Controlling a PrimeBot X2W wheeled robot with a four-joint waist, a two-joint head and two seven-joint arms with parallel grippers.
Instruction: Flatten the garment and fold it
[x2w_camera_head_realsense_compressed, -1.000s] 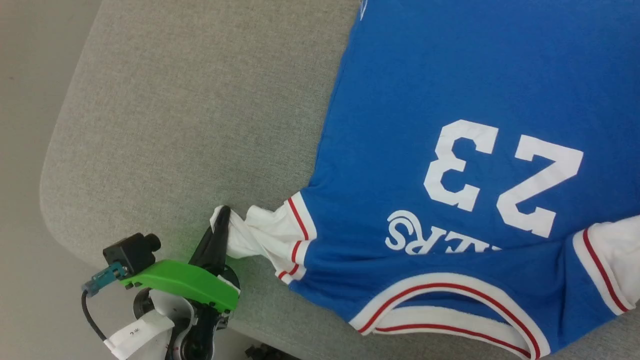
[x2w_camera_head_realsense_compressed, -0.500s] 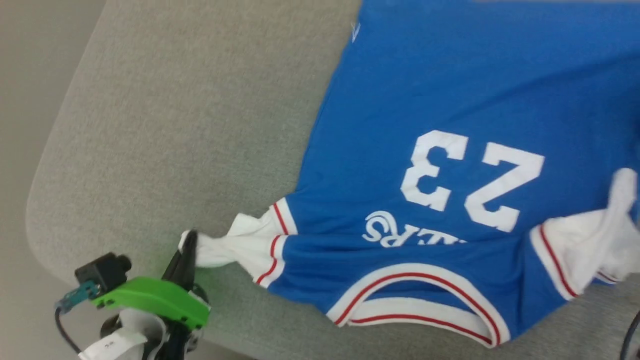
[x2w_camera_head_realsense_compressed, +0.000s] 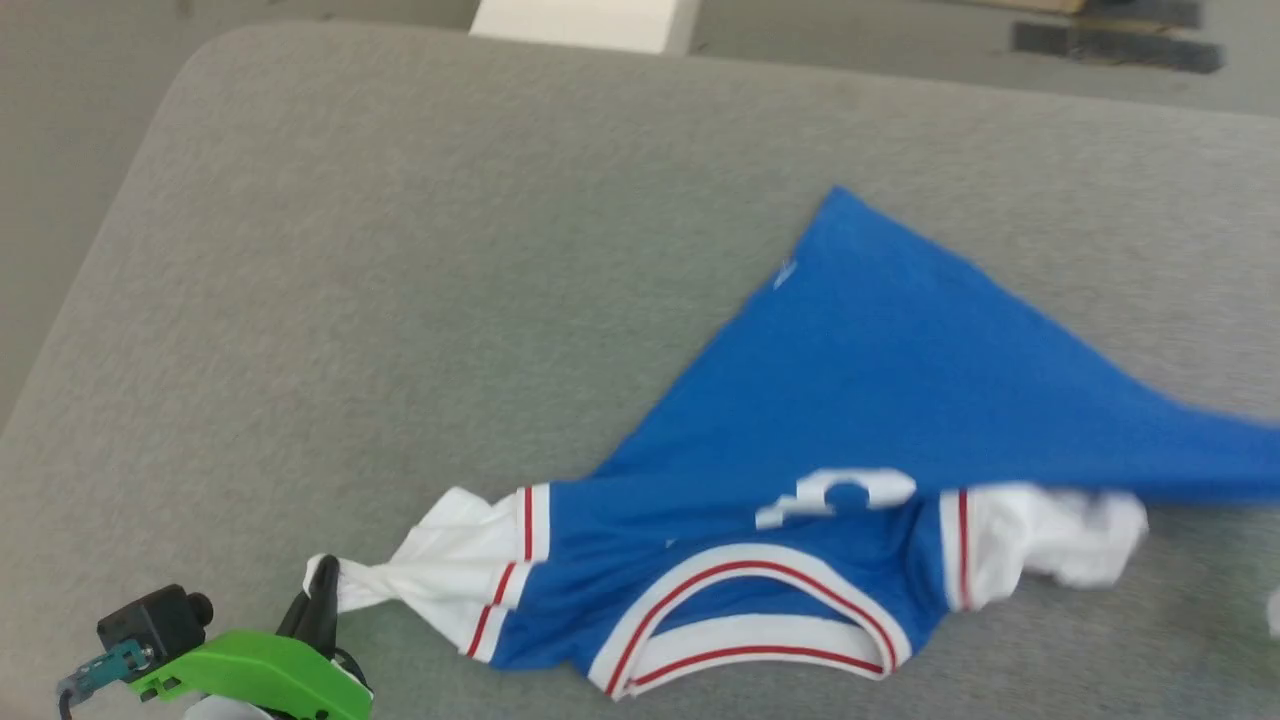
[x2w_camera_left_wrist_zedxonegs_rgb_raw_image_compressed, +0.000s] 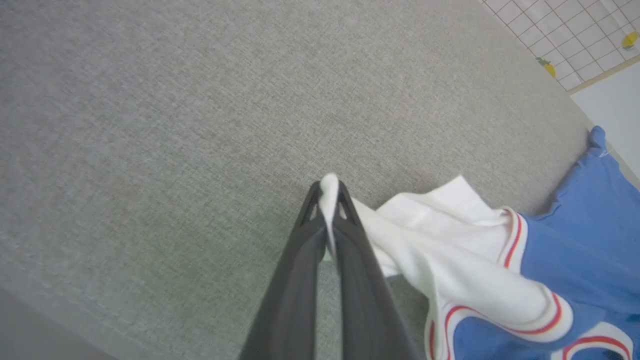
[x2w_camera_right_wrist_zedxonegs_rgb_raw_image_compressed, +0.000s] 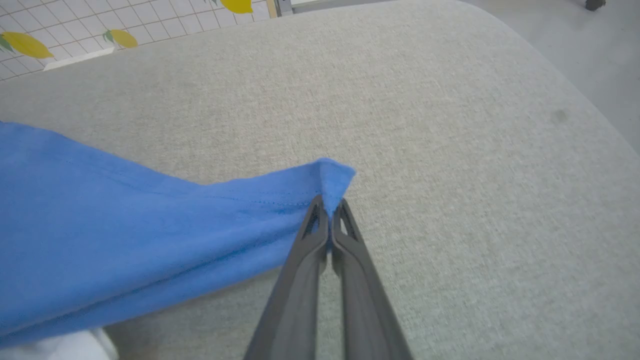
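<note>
The left gripper (x2w_camera_head_realsense_compressed: 323, 582) has slim dark fingers (x2w_camera_left_wrist_zedxonegs_rgb_raw_image_compressed: 300, 280), a green bracket (x2w_camera_head_realsense_compressed: 255, 678), black camera (x2w_camera_head_realsense_compressed: 150, 620) and teal plug (x2w_camera_head_realsense_compressed: 100, 668).

Grey upholstered surface (x2w_camera_head_realsense_compressed: 400, 250), lemon-print tiles (x2w_camera_right_wrist_zedxonegs_rgb_raw_image_compressed: 60, 20)

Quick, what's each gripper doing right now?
Left gripper: shut on the white sleeve of the bright blue jersey T-shirt.
Right gripper: shut on its blue corner.

The head view looks forward and down from high up, taking in most of the grey bench (x2w_camera_head_realsense_compressed: 400, 250) and a strip of floor (x2w_camera_head_realsense_compressed: 70, 120) beyond it. The left wrist view sits low and close behind the left hand (x2w_camera_left_wrist_zedxonegs_rgb_raw_image_compressed: 329, 192), and shares the white sleeve (x2w_camera_left_wrist_zedxonegs_rgb_raw_image_compressed: 450, 235) of the shirt (x2w_camera_left_wrist_zedxonegs_rgb_raw_image_compressed: 590, 240) with the head view. The right wrist view rides equally close behind the right hand (x2w_camera_right_wrist_zedxonegs_rgb_raw_image_compressed: 330, 207), facing across the bench. Both wrist views catch lemon-print tiles (x2w_camera_right_wrist_zedxonegs_rgb_raw_image_compressed: 75, 25) past its far edge.
</note>
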